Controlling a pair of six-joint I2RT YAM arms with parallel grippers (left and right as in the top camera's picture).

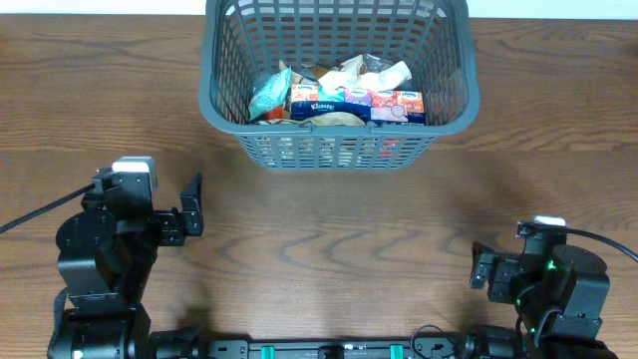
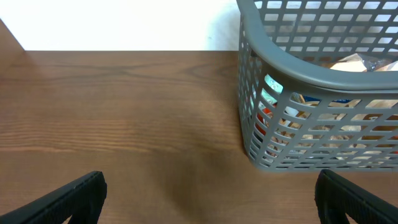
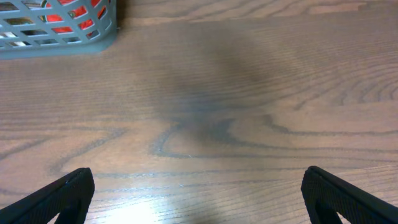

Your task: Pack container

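The table (image 1: pixel 329 229) under both pincers is brown wood grain, smooth, with a soft sheen that glares pale between the tips of the right pincer (image 3: pixel 199 199). Ahead and to the right of the left pincer (image 2: pixel 208 199), the basket (image 2: pixel 298 71) is grey moulded plastic, matt and smooth. The packets (image 1: pixel 269 92) inside it look like glossy, crinkled film. The pincers' fingers (image 2: pixel 81 199) are black and matt.

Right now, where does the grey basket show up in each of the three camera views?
Overhead: the basket sits top centre, full of packets.
Left wrist: the basket fills the upper right, one corner nearest the camera.
Right wrist: only a bottom corner of the basket shows, at top left.
Shared landmark: the wood-grain table under the basket appears in every view.
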